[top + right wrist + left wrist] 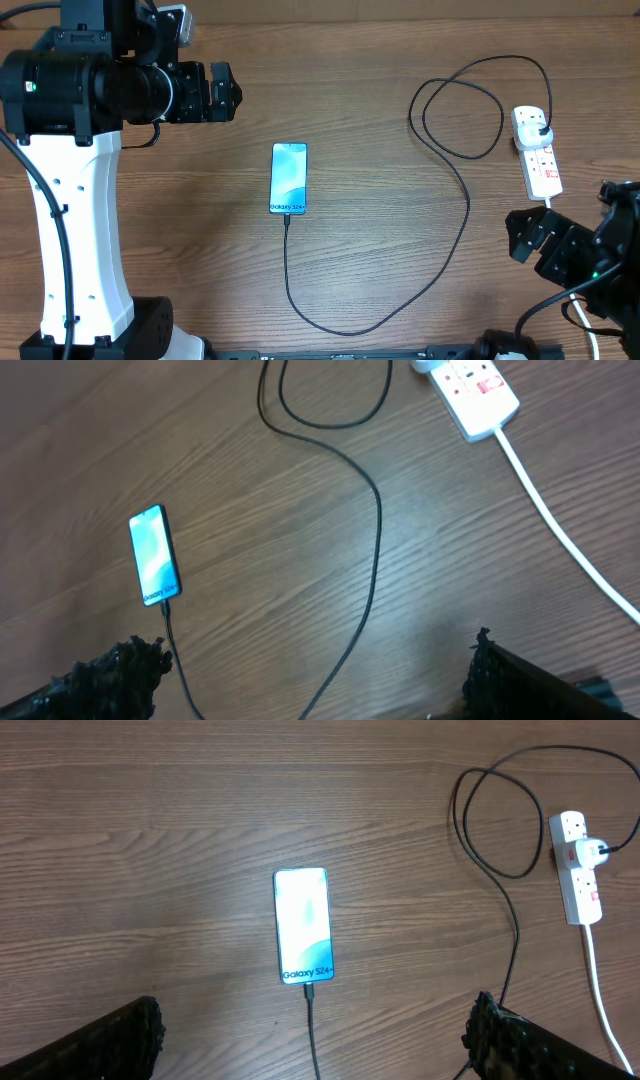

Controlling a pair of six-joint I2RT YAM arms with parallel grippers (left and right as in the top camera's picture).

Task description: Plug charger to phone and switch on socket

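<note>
The right gripper (528, 242) hovers with its fingers spread wide and nothing between them, near the cord end of the socket (543, 168). The left gripper (226, 92) is also wide apart and empty, well away from the phone (288, 178). The phone lies face up mid-table (380, 100), screen lit (its "Galaxy S24" line is readable). The charger (467, 215) has its tip at the phone's bottom edge and its white plug in the socket's far end.
</note>
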